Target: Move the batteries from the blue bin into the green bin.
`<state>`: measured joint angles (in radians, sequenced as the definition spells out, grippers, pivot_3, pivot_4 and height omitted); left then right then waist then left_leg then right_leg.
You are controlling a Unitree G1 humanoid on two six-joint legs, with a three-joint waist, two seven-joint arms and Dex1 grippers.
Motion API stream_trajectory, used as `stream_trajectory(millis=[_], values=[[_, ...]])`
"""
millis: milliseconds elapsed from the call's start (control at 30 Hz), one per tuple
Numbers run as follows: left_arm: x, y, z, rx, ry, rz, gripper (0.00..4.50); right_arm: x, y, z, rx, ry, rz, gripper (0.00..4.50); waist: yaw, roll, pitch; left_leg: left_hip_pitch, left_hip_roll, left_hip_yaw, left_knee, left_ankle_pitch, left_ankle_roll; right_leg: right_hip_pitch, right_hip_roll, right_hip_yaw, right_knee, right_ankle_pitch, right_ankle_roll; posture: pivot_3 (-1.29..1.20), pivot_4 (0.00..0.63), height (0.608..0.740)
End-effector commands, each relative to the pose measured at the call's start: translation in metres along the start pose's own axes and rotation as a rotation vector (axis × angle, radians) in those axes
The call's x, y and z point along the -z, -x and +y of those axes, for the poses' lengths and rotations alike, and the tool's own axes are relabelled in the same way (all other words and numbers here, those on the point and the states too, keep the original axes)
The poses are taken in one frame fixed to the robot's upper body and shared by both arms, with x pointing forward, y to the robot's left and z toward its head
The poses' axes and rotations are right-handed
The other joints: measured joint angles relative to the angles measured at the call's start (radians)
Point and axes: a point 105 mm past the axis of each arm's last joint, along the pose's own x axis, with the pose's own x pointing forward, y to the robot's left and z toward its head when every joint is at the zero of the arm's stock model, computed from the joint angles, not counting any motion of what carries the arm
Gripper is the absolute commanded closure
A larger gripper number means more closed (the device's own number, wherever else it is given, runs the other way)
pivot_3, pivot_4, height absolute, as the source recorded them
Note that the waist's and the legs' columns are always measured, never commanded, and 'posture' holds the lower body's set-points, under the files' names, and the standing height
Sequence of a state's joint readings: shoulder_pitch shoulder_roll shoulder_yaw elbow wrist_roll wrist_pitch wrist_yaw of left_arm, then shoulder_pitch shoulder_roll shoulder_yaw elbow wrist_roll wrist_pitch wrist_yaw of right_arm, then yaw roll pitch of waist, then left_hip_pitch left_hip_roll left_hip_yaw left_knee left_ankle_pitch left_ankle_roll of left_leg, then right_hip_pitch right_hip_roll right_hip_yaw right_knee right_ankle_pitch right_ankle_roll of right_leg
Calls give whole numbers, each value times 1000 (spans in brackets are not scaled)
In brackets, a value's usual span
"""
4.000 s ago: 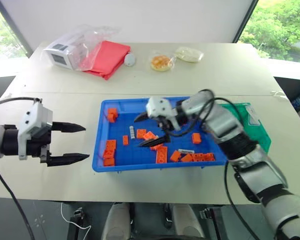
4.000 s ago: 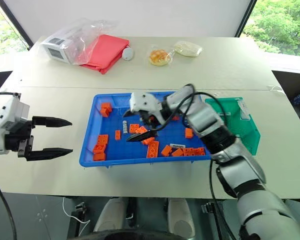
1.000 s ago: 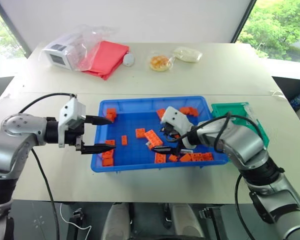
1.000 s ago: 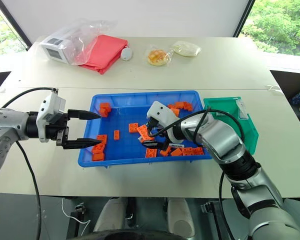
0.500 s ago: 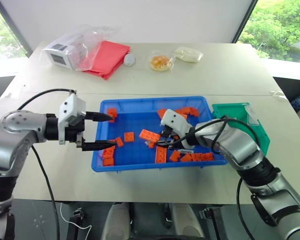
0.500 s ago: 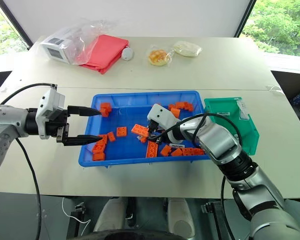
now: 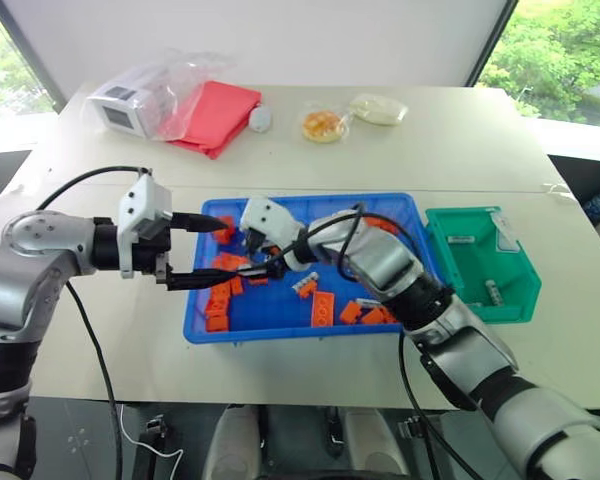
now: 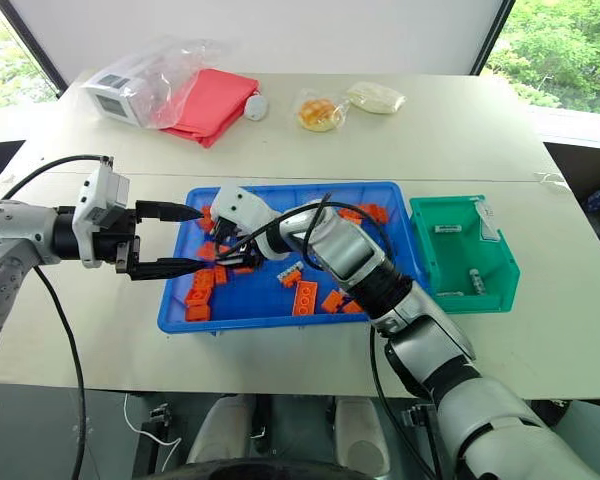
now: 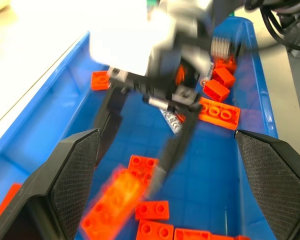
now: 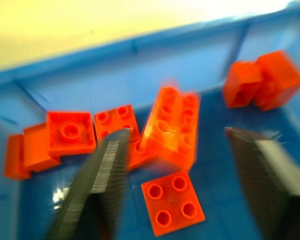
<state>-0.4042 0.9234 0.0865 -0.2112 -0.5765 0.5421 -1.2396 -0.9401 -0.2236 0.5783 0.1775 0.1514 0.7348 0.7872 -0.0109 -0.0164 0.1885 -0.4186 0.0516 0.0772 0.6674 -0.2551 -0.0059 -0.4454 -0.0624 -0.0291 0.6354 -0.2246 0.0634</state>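
Note:
The blue bin (image 7: 310,336) sits mid-table, strewn with orange bricks (image 7: 323,308). One silvery battery (image 7: 305,285) lies near its middle, also seen as the battery (image 9: 171,119) in the left wrist view. Another battery (image 7: 493,291) rests on the floor of the green bin (image 7: 490,316) just right of the blue one. My right gripper (image 7: 248,257) reaches across to the blue bin's left end, open over a cluster of bricks (image 10: 171,127) and holding nothing. My left gripper (image 7: 220,252) faces it over the bin's left rim, open and empty.
Across the far side of the table lie a bagged white box (image 7: 120,108), a red cloth (image 7: 212,115) and two small food packets (image 7: 323,125). The two grippers are close together, tip to tip, over the bin's left end.
My right arm swung from the bin's middle to its left end, carrying a brick along, and its jaws stand wider than half a second ago. The left gripper has moved in to the bin's left rim.

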Motion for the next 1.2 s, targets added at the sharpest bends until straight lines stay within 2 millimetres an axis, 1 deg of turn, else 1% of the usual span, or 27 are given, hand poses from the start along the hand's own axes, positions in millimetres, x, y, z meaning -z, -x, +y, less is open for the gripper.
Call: stream_trajectory(millis=[33, 100, 167, 267, 333, 400, 567, 667, 767, 1000, 1200], values=[[-6, 4, -2, -9, -30, -9, 0, -12, 23, -13, -6, 141, -3, 70, 0, 0, 0, 0, 0, 0, 0, 0, 0, 0, 0, 0, -1, 0, 0, 0, 150, 734], [-5, 4, -3, -15, -28, -10, 0, -2, 36, -13, -49, 176, 39, 70, 1, 0, 0, -1, 0, 0, 0, 0, 0, 1, 0, 0, -1, 0, 0, 0, 150, 734], [-6, 4, -3, -20, -27, -14, 0, 8, 46, -5, -105, 190, 72, 70, -2, 0, 0, 0, 0, 0, 0, 0, 0, 0, 0, 0, -1, 0, 0, 0, 150, 734], [-6, 4, -3, -22, -27, -17, 0, 19, 54, 4, -161, 198, 103, 70, -7, 0, 0, 0, 1, -1, -1, 0, 0, 0, 1, -1, 0, 0, 0, 0, 150, 734], [-7, 3, -3, -25, -27, -19, 0, 30, 57, 9, -181, 206, 128, 70, -9, 0, 0, 1, 2, -1, -1, 0, 0, 0, 3, -1, 1, 0, 0, 0, 150, 734], [-7, 3, -2, -27, -29, -20, 0, 36, 57, 9, -173, 205, 140, 70, -7, 0, 0, 3, 3, -1, -1, 0, 0, 0, 4, -1, 3, 0, 0, 0, 150, 734], [-8, 2, -2, -26, -33, -21, 0, 45, 50, -6, -81, 176, 151, 70, -6, -1, 0, 4, 2, 0, 0, 0, -1, 0, 3, 0, 4, 0, 0, 0, 150, 734], [-9, 2, -1, -26, -36, -23, 0, 56, 49, -14, -45, 174, 173, 70, -3, -1, 0, 4, 2, 0, 0, 0, -1, 0, 3, 0, 4, 0, 0, 0, 150, 734], [-10, 1, 0, -24, -39, -25, 0, 63, 48, -15, -40, 185, 191, 70, -2, -1, 0, 4, 2, 0, 0, 0, -1, 0, 3, 0, 4, 0, 0, 0, 150, 734], [-11, -1, 0, -19, -43, -28, 0, 70, 45, -19, -15, 206, 206, 70, -3, -1, 0, 5, 2, 0, -1, 0, -1, 1, 3, 0, 4, 0, 0, 0, 150, 734], [-9, 0, -1, -18, -44, -25, 0, 65, 41, -15, -26, 174, 184, 70, -4, -1, 0, 7, 2, 0, -1, 0, -1, 2, 3, 0, 5, 0, 0, 0, 150, 734]])
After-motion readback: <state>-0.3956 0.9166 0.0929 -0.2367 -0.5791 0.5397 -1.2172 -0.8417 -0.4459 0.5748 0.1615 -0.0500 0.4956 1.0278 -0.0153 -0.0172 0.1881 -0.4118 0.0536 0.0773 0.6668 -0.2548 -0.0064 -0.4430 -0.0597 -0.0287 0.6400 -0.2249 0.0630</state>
